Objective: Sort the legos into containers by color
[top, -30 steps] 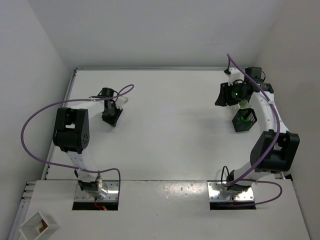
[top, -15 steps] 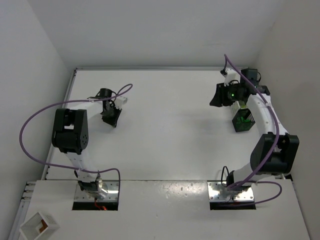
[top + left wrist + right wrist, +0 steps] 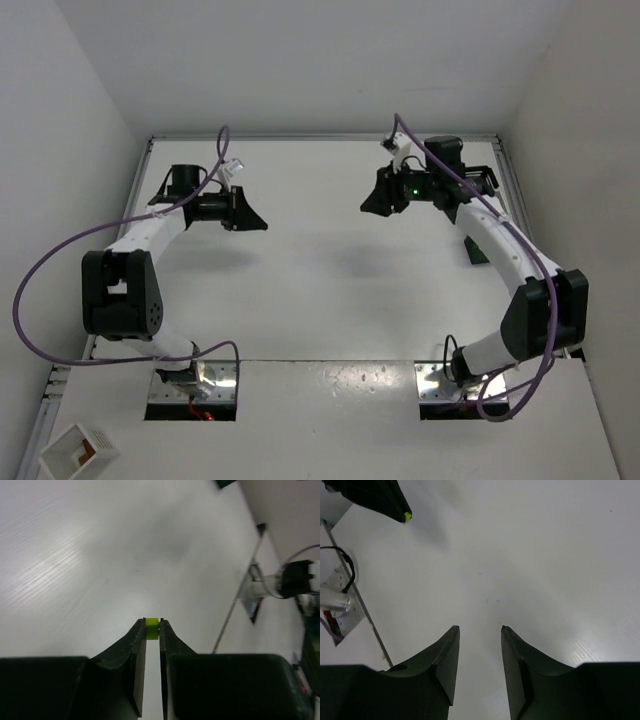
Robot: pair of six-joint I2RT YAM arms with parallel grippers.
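One lime lego [image 3: 152, 628] sits pinched at the very tips of the left fingers [image 3: 138, 639], which are clamped on its two sides. We see it raised off the table [image 3: 90, 555], toward the far left corner, with the fingers pointing along the far edge toward the middle.

Further right, the right fingers [image 3: 447, 652] hang over the far half of the table, nearer the right edge, facing the left pair. They stand partly apart, with only white table showing between them. In the right wrist view, the lime lego is a small bright dot well apart from them.

One black container [image 3: 471, 252] peeks out from behind the right arm [image 3: 505, 250] near the right edge; we cannot tell what it holds.
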